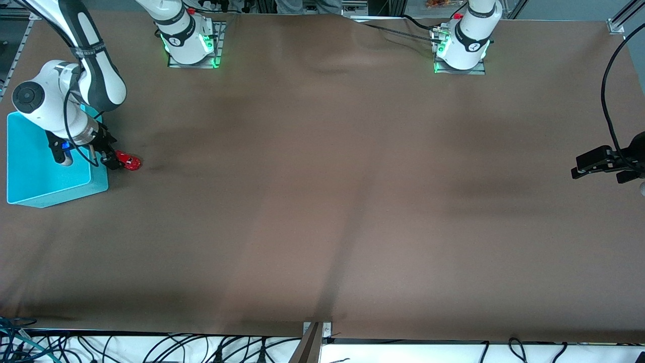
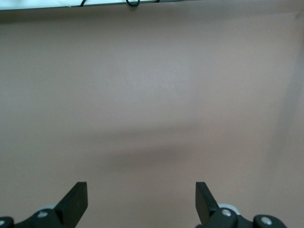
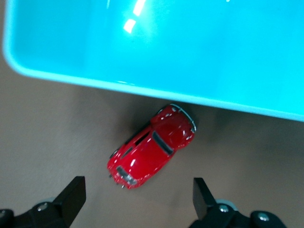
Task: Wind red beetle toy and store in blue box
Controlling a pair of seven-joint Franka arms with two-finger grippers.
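The brown bench point(image 1: 322, 201) carries the blue box point(image 1: 30, 176) at the right arm's end, its rim partly hidden by that arm. The right tool point(image 1: 112, 160), fingers wide, hovers over the red beetle toy point(image 1: 130, 161), which lies just beside the box wall; in the right wrist view its long axis runs from 7 to 1 o'clock, one end nearly at the wall. The left tool point(image 1: 579, 170), also wide, waits over bare bench, cut off at the front view's edge.

A brown cloth point(image 1: 322, 201) covers the whole table, faintly creased. Black cables point(image 1: 151, 348) lie along its near edge.
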